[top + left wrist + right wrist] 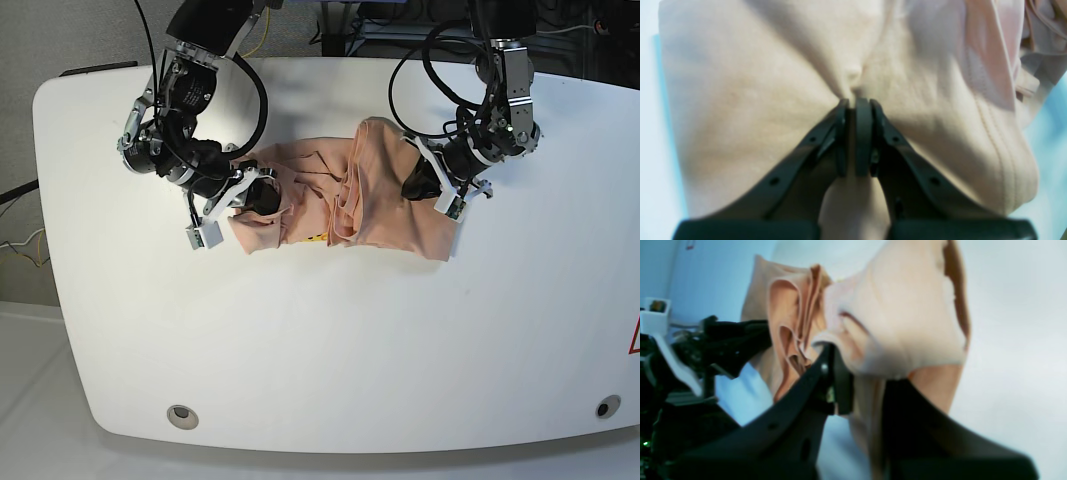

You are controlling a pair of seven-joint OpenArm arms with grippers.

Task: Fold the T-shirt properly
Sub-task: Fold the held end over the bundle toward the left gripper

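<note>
The peach T-shirt [345, 195] hangs bunched between my two arms, just above the white table [330, 350]; a bit of yellow tag shows at its lower edge. My left gripper [857, 101] is shut on a pinch of the T-shirt [750, 100], at the garment's right side in the base view [418, 185]. The cloth passes between the fingers [863, 133] and bulges below them. My right gripper [857, 373] is shut on the T-shirt [900, 316] too, at its left end in the base view [262, 195], with folds draped over the jaws.
The other arm's black gripper [730, 340] shows at the left of the right wrist view. Round holes [181, 415] sit near the table's front corners. Cables [430, 85] trail at the back edge.
</note>
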